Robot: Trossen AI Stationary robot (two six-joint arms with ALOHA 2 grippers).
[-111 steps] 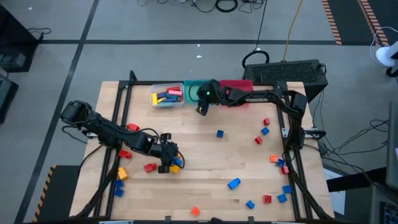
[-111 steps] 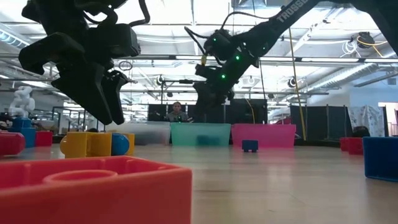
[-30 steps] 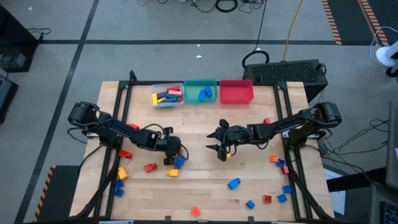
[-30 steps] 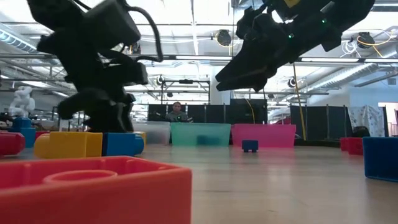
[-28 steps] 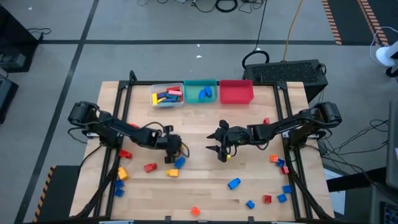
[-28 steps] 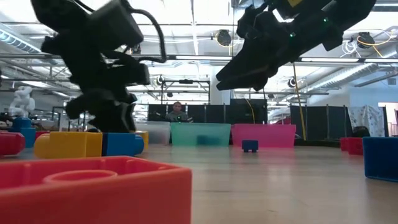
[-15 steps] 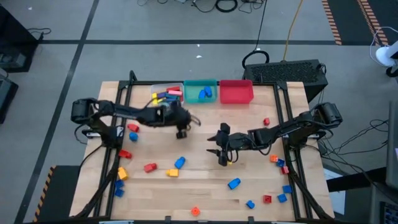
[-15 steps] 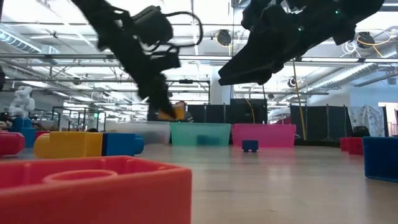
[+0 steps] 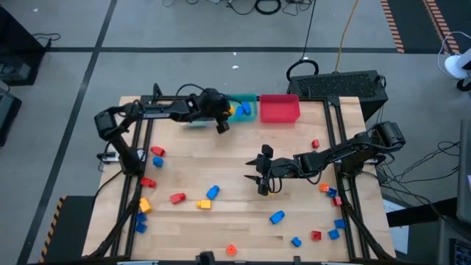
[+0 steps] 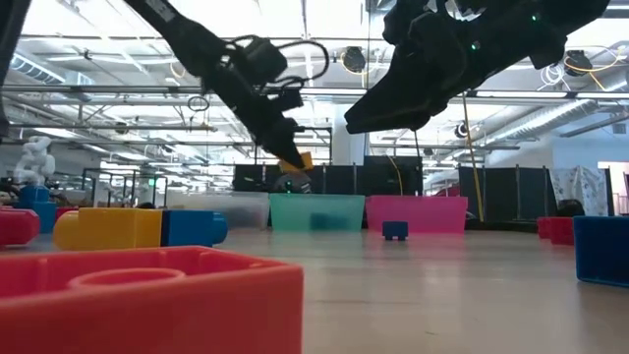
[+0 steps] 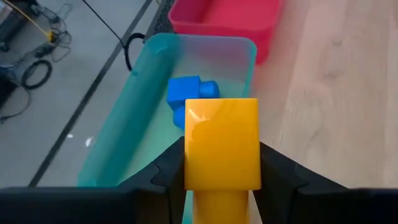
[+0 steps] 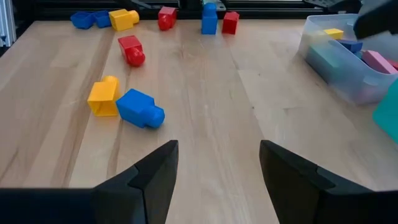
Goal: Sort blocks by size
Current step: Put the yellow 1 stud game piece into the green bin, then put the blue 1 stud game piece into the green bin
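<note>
My left gripper (image 9: 224, 118) is shut on a yellow block (image 11: 222, 143) and hangs over the teal bin (image 9: 243, 99) at the table's far edge; the low view shows that block (image 10: 300, 160) at the fingertips. Two blue blocks (image 11: 189, 96) lie in the teal bin. My right gripper (image 9: 255, 177) stands open above the middle of the table, holding nothing. On the bare wood ahead of it lie a yellow block (image 12: 104, 96), a blue block (image 12: 140, 107) and a red block (image 12: 132, 50). My left gripper pinches the yellow block by two opposite side faces (image 11: 186, 155), one finger (image 11: 161, 177) on each side. The fingers slant down toward the table's far edge. The block's front end sticks out past the fingertips. It is lifted clear above the teal bin.
A clear bin (image 9: 193, 121) with several blocks sits left of the teal bin, mostly under my left arm; a red bin (image 9: 280, 108) sits to its right. Loose blocks lie at the near left (image 9: 176, 197), near middle (image 9: 277, 216) and right edge (image 9: 327, 190).
My left gripper has risen from the near-left blocks and swung toward the table's far edge, carrying the yellow block clear of the wood to above the teal bin. A blue and a yellow block stay behind. My right gripper has moved back from over the teal bin to above the middle of the table.
</note>
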